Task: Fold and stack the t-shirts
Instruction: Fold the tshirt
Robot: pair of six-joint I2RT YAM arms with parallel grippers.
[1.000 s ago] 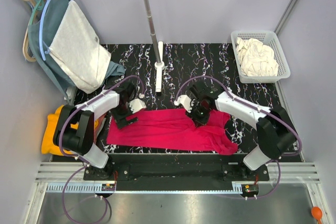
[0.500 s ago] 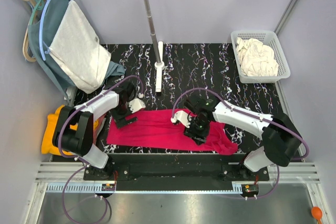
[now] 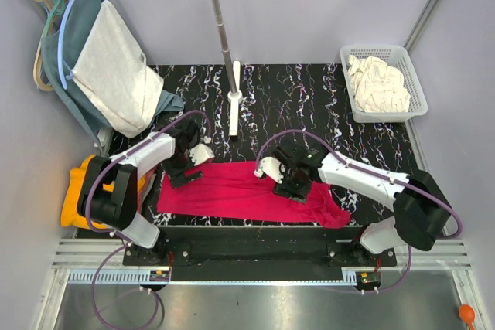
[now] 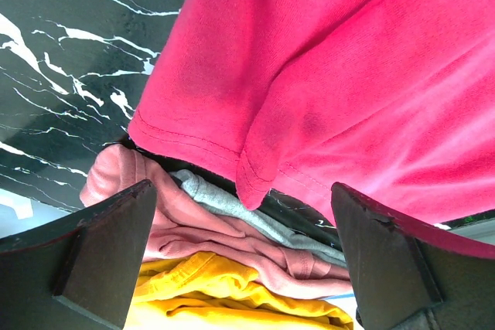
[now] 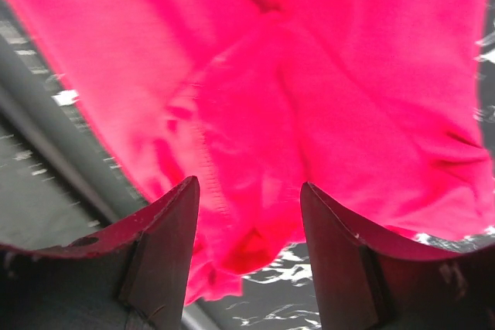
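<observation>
A red t-shirt [image 3: 232,189] lies spread and rumpled along the near part of the black marbled table [image 3: 309,98]. My left gripper [image 3: 183,178] hovers open over the shirt's left hem corner [image 4: 255,183], gripping nothing. My right gripper [image 3: 292,188] is open just above the shirt's right half [image 5: 325,98], with bunched red cloth under its jaws and nothing pinched. Off the table's left edge is a stack of folded t-shirts [image 3: 77,191]; the left wrist view shows its pink [image 4: 155,214], grey [image 4: 224,202] and yellow [image 4: 216,291] layers.
A white basket [image 3: 408,58] holding pale cloth stands at the back right. A metal stand's pole [image 3: 222,21] rises at the table's back centre. Grey and teal garments [image 3: 108,67] hang on hangers at the back left. A metal rail [image 3: 247,256] runs along the near edge.
My right gripper went from shut to open and let go of the red shirt after dragging its right part toward the near edge. The left arm stayed put.
</observation>
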